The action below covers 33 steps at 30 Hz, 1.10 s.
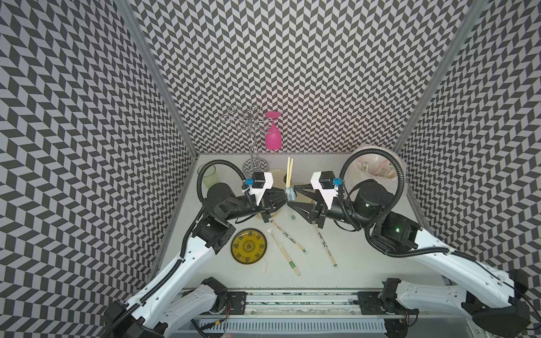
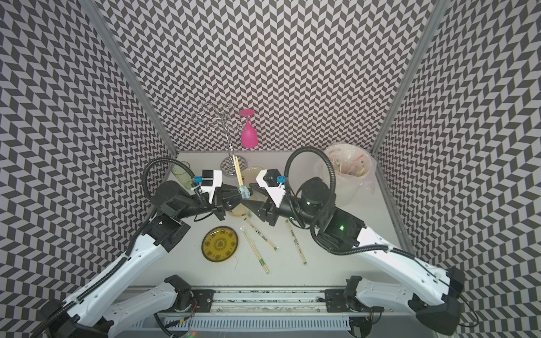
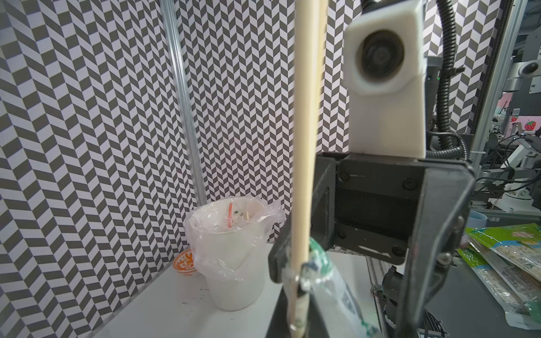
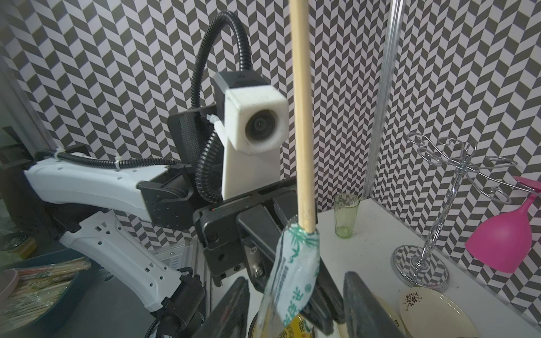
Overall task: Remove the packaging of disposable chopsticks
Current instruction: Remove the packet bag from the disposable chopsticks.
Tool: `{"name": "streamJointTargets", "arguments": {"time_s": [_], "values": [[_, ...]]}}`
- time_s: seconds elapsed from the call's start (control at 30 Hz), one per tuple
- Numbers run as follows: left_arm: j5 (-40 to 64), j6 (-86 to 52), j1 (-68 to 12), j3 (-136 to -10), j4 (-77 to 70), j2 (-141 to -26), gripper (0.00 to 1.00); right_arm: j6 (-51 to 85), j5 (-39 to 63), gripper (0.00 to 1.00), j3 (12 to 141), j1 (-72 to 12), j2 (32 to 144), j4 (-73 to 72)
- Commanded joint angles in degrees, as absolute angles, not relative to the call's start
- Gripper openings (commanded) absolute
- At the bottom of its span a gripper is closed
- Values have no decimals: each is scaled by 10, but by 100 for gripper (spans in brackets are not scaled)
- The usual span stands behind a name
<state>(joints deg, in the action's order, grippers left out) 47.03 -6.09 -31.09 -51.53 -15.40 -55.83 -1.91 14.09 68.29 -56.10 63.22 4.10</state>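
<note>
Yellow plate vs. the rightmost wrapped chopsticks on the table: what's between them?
Two more wrapped pairs, seen in both top views: the green-band pair nearest the yellow plate, then a black-print pair before the rightmost pair.

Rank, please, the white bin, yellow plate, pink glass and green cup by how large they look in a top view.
1. white bin
2. yellow plate
3. pink glass, hanging nearer the camera
4. green cup, partly hidden

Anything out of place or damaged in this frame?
A tiny green patch hangs below the held chopsticks, the printed end of their clear wrapper. The green-printed sleeve is crumpled and bunched at the lower end of the upright chopsticks.
</note>
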Motion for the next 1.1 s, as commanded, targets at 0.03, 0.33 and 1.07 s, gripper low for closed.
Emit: {"name": "streamJointTargets", "arguments": {"time_s": [0.03, 0.33, 1.07], "values": [[476, -63, -308, -518, -161, -569, 0, -32, 126, 52, 722, -563, 634, -13], [508, -58, -308, -524, -155, -580, 0, -51, 74, 48, 811, -562, 688, 20], [529, -44, -310, -537, -125, -586, 4, -14, 60, 0, 889, -542, 705, 42]]}}
